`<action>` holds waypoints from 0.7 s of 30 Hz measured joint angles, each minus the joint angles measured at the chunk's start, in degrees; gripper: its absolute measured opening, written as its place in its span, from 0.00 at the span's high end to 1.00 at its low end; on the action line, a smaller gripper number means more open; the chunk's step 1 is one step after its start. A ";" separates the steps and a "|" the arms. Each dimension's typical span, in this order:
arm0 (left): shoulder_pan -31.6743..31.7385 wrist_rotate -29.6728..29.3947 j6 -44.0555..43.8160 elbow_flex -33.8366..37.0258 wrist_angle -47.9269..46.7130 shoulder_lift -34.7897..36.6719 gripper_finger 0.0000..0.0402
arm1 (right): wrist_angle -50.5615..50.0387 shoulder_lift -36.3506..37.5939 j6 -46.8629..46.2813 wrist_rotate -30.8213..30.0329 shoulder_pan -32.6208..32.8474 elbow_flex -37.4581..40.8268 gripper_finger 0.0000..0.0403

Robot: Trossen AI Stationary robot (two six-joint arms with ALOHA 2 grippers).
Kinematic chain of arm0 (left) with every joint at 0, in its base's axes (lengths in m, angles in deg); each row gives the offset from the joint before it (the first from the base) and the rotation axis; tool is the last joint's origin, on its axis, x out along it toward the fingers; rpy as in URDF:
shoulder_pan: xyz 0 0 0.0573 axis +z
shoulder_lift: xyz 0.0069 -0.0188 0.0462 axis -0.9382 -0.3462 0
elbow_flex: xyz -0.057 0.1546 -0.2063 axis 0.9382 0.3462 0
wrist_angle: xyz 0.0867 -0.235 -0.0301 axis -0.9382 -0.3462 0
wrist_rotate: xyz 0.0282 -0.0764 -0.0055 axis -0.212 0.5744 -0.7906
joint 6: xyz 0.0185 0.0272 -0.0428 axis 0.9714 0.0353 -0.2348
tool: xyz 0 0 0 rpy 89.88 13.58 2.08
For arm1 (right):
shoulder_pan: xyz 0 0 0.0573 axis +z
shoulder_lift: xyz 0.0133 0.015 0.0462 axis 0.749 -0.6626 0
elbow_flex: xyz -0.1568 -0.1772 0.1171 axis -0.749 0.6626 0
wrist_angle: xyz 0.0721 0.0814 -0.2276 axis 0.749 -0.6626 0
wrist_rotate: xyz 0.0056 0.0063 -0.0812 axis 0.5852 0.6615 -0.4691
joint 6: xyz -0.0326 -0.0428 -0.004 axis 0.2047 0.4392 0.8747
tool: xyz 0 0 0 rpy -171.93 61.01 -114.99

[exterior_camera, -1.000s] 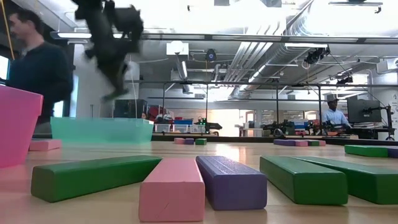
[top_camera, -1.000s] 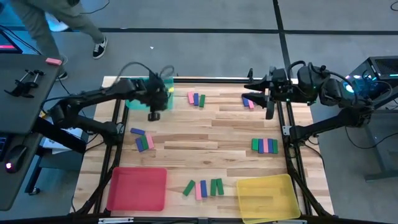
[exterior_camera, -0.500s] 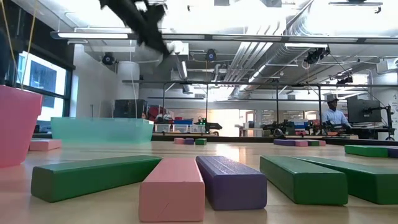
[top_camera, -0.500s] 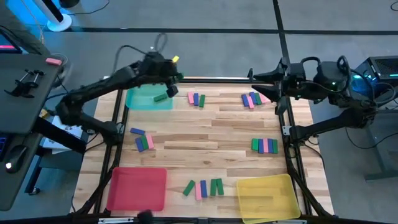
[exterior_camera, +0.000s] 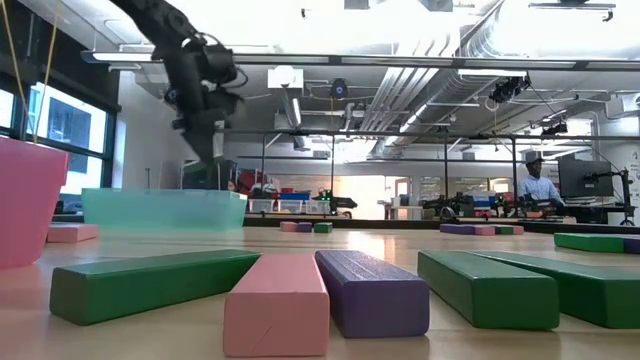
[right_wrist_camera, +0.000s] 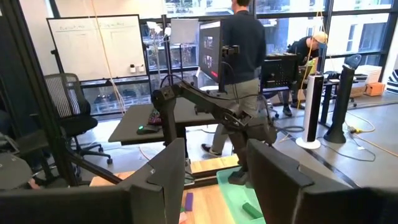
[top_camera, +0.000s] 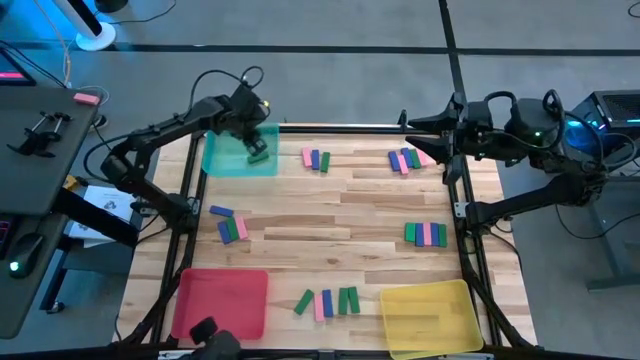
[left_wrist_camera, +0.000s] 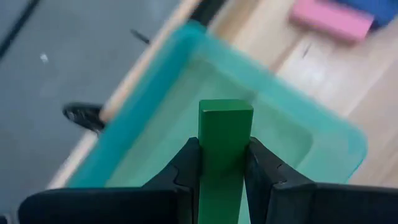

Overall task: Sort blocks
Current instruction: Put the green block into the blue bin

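Note:
My left gripper (top_camera: 257,143) is over the teal tray (top_camera: 228,160) at the table's far left, shut on a green block (left_wrist_camera: 225,134). In the low view it (exterior_camera: 204,135) hangs above the tray (exterior_camera: 160,210). Another green block (right_wrist_camera: 252,210) lies in the tray. More green, pink and purple blocks lie flat in small groups (top_camera: 316,159), (top_camera: 405,160), (top_camera: 425,234), (top_camera: 229,226), (top_camera: 327,301). My right gripper (top_camera: 408,128) waits raised at the far right, open (right_wrist_camera: 217,180) and holding nothing. My left gripper pinches the green block by its two long sides (left_wrist_camera: 217,168) between its two fingers. The fingers slant steeply down from above and run along the block. Its free end (left_wrist_camera: 225,112) sticks out past the fingertips. The block is lifted clear, above the tray's inside.
A red tray (top_camera: 220,303) stands at the near left and a yellow tray (top_camera: 427,316) at the near right. Bare wood lies between the block groups. A person (right_wrist_camera: 242,56) stands at desks beyond the table's left side.
My left gripper has carried the green block from over the table up and toward the far left corner. It has then come down over the teal tray, rolling as it went. My right gripper has tipped up a little at the far right. A person beside the table has gone.

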State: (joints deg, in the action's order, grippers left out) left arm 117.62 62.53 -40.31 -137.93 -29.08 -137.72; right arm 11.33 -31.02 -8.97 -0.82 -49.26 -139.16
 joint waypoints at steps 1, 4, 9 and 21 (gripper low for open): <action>0.16 0.25 0.39 0.49 -0.30 -0.03 0.86 | 0.00 0.00 0.00 0.02 0.00 0.00 0.63; 0.11 0.17 2.54 0.76 0.08 -0.03 0.76 | 0.00 0.00 -0.02 0.02 0.00 0.00 0.63; 0.12 -1.80 2.65 0.76 -0.10 -0.03 0.55 | 0.00 0.00 -1.33 0.02 0.00 0.00 0.63; -2.66 18.09 -8.61 -4.08 -2.24 1.84 0.36 | 0.00 0.00 -1.53 0.09 0.00 0.00 0.63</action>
State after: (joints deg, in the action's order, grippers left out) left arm 114.96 80.62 -48.93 -142.02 -31.31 -135.88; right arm 11.33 -31.02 -10.50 -0.73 -49.26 -139.16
